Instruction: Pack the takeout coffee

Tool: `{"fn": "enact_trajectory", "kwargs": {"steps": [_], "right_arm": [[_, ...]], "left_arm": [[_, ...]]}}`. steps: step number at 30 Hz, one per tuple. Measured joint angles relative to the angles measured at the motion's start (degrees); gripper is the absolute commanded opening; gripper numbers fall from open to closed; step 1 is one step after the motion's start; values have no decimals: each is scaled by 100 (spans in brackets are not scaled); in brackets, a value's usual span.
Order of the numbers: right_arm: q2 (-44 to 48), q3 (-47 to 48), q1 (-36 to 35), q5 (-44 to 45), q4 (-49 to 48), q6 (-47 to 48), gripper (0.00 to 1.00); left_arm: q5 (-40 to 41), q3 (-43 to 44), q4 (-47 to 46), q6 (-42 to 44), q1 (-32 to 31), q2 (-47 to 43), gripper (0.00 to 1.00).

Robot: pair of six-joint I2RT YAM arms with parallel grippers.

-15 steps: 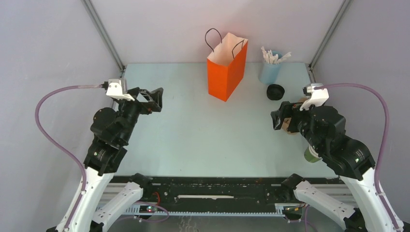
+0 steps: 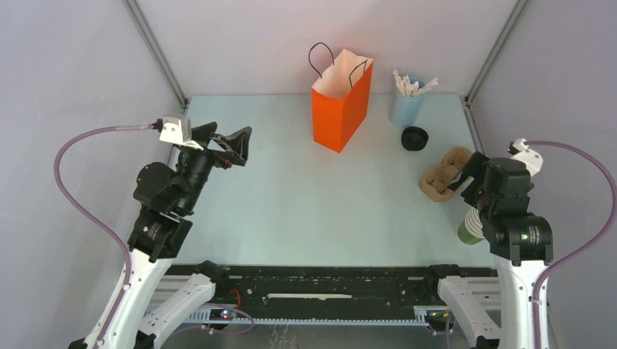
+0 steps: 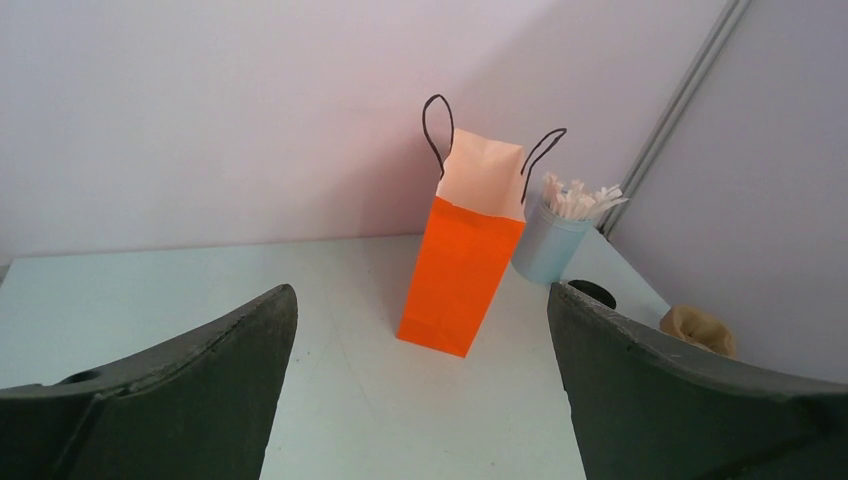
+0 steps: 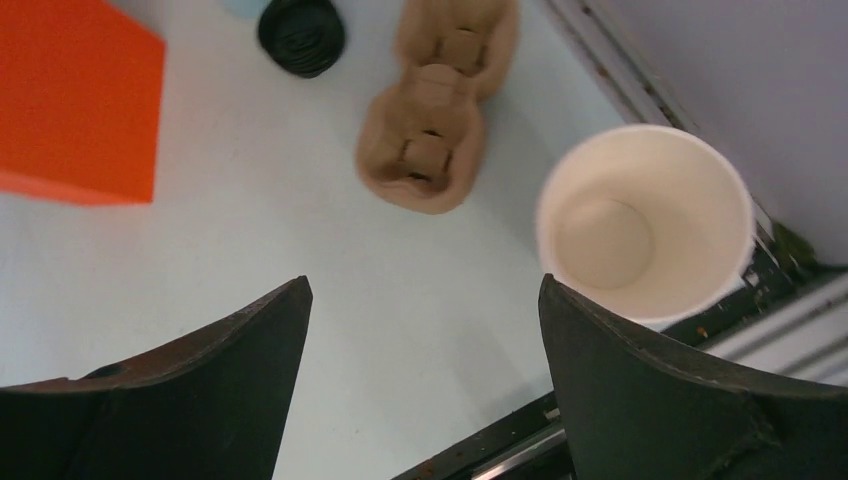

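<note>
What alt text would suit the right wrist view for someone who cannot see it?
The right gripper hangs open and empty above a pale table. Beyond it sit a lidless white-lined cup at right, a brown cardboard cup carrier, a small stack of black lids and a corner of the orange bag.

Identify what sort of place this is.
Probably a robot test booth set up as a coffee counter: plain walls around a table, an orange paper bag, a cardboard cup carrier, a cup of white sticks.

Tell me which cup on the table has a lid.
None: the black lids right of the orange bag lie by themselves; the blue cup and the green cup are open.
</note>
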State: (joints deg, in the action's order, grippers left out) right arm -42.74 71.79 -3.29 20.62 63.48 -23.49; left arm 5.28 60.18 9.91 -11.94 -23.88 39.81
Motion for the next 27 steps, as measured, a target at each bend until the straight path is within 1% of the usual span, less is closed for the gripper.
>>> {"fn": "enact_trajectory", "kwargs": {"steps": [4, 5, 8, 11, 12, 14, 15, 18, 19, 20, 21, 22, 24, 25, 27], "right_arm": [[103, -175, 555, 92, 42, -114, 91], [101, -212, 608, 144, 48, -133, 91], [101, -354, 695, 282, 48, -151, 85], [81, -404, 748, 352, 46, -136, 85], [72, -404, 761, 350, 44, -131, 83], [57, -404, 817, 332, 46, -116, 75], [52, -404, 857, 323, 44, -101, 73], [26, -404, 1005, 291, 46, -83, 69], [7, -404, 1049, 271, 46, -81, 65], [-13, -404, 1088, 247, 46, -81, 56], [-42, -404, 1134, 219, 48, -70, 43], [-74, -404, 1187, 188, 52, -61, 36], [-129, -411, 1268, 175, 55, -31, 35], [-153, -433, 1305, 192, 44, -31, 37], [-195, -490, 1333, 251, 39, -20, 43]], "left_arm": [[-17, 0, -79, 2, -2, 0, 100], [-17, 0, -94, 4, -7, 0, 100], [-13, -9, -127, 20, -39, 2, 100], [-13, -9, -131, 46, -142, 13, 100], [-15, -9, -129, 46, -175, 17, 100], [-46, -9, -127, 44, -216, 20, 100], [-70, -9, -127, 44, -227, 20, 100], [-149, -9, -125, 37, -236, -9, 100], [-160, -9, -125, 37, -240, -13, 100], [-164, -9, -125, 39, -269, -37, 100], [-142, -9, -118, 46, -330, -61, 100], [-122, -9, -111, 59, -391, -81, 100], [-33, -9, -87, 122, -592, -125, 100], [20, -9, -72, 164, -702, -136, 100], [81, -9, -48, 208, -833, -136, 100]]}}
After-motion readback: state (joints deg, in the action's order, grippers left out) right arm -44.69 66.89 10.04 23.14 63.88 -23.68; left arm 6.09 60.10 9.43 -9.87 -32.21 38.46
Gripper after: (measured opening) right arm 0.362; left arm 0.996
